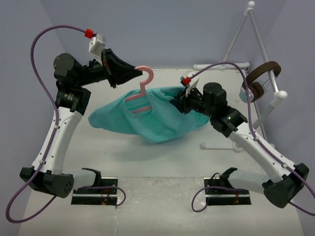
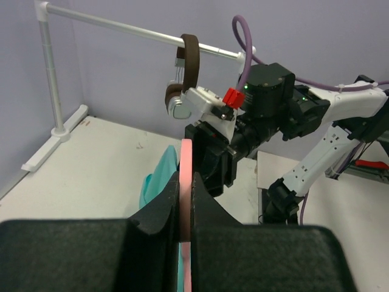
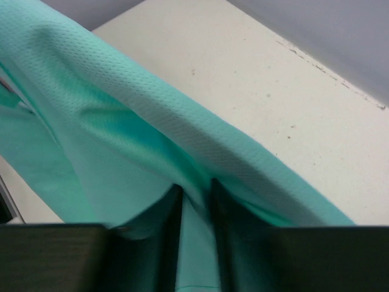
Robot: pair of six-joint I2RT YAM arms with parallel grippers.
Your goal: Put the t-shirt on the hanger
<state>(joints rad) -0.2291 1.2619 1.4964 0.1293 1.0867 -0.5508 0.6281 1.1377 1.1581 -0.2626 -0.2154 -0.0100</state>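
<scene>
The teal t-shirt (image 1: 147, 120) hangs in the air over the table's middle, draped around the pink hanger (image 1: 141, 84), whose hook and parts of two bars show at the collar. My left gripper (image 1: 134, 73) is shut on the hanger's hook; in the left wrist view the pink plastic (image 2: 186, 176) is pinched edge-on between the black jaws, with teal cloth (image 2: 159, 177) below. My right gripper (image 1: 176, 100) is closing on a fold of the t-shirt (image 3: 152, 121) at its right shoulder. In the right wrist view the cloth runs between the two fingers (image 3: 172, 219).
A white tubular rack (image 1: 258, 39) stands at the back right with brown headphones (image 1: 260, 78) hung on it; both show in the left wrist view, rack (image 2: 121, 25) and headphones (image 2: 185, 73). Two black fixtures (image 1: 96, 191) (image 1: 226, 191) sit at the near edge.
</scene>
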